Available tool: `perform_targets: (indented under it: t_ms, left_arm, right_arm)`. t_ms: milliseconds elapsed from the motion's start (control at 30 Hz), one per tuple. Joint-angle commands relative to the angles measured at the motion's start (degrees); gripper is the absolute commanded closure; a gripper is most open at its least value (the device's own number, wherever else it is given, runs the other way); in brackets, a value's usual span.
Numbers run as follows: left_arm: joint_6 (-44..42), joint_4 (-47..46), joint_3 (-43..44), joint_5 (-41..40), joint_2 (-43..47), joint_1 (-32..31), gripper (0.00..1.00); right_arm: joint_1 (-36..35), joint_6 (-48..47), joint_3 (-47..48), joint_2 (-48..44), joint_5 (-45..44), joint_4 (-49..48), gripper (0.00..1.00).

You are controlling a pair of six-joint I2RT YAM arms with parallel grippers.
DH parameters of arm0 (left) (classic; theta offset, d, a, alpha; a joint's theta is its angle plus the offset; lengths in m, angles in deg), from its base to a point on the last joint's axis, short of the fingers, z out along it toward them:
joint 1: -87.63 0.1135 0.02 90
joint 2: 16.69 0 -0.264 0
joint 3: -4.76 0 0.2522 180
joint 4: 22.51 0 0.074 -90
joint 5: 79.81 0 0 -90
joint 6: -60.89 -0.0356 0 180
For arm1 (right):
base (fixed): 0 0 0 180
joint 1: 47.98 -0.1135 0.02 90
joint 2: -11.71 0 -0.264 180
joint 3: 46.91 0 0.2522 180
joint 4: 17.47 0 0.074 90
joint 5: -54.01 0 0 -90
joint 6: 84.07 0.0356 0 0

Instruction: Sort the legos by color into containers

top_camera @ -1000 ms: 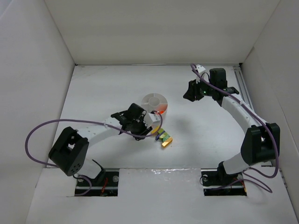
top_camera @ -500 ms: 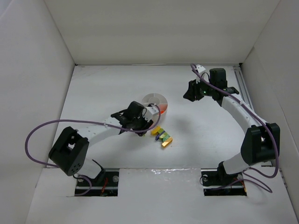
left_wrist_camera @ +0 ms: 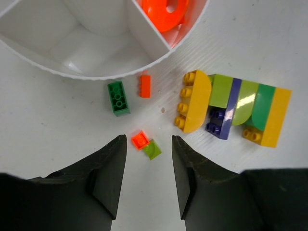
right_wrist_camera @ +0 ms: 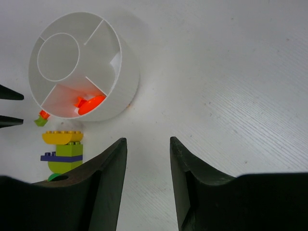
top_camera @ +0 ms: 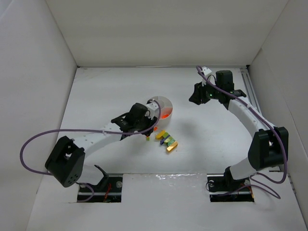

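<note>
since a second ago the left arm [top_camera: 96,137] has been reaching further out: its shoulder has swung left and its wrist has moved off the clump toward the dish, so the clump is now lying uncovered in the top view.

the left gripper [left_wrist_camera: 147,161] is hanging over the table [left_wrist_camera: 57,125] with its fingers [left_wrist_camera: 113,173] spread apart and gripping nothing. between the fingertips a small orange-red square [left_wrist_camera: 139,139] is lying touching a lime-green bit [left_wrist_camera: 153,149]. just past them a green brick [left_wrist_camera: 118,97] and a small orange-red brick [left_wrist_camera: 145,86] are lying side by side on the table, close against the outer wall of the dish [left_wrist_camera: 96,74].

the round white dish is sitting just beyond the left wrist, divided into wedge compartments around a small central well [right_wrist_camera: 57,57]. an orange-red round piece [left_wrist_camera: 166,12] is resting in the wedge nearest the clump; a smaller orange-red piece is showing beside it.

to the right of the loose bits the clump [left_wrist_camera: 236,108] is lying flat on the table near the dish: a yellow half-round, then lime, purple, lime, green and yellow parts joined in a row.

well to the right, the right gripper [right_wrist_camera: 147,159] is hovering above bare table with its fingers [right_wrist_camera: 113,178] parted and holding nothing, the dish and clump lying off to its left.
</note>
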State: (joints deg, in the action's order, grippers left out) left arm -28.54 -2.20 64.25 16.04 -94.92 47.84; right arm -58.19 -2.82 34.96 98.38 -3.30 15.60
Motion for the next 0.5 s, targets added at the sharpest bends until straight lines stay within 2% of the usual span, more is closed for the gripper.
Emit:
perform_targets:
  t_ms: [0, 100, 467]
  left_arm:
    - [7.8, -0.7, -0.7, -1.9, 2.6, -1.2, 0.61]
    - [12.1, 0.5, -1.8, -2.4, 3.1, -1.2, 0.62]
    - [17.1, 1.9, -4.8, -4.7, 6.0, -2.2, 0.62]
  right_arm:
    - [-0.5, -0.3, 1.5, 0.0, -0.3, -0.2, 0.53]
    - [-0.5, -0.3, 1.5, 0.0, -0.3, -0.2, 0.53]
    - [-0.5, -0.3, 1.0, 0.0, -0.8, -0.2, 0.53]
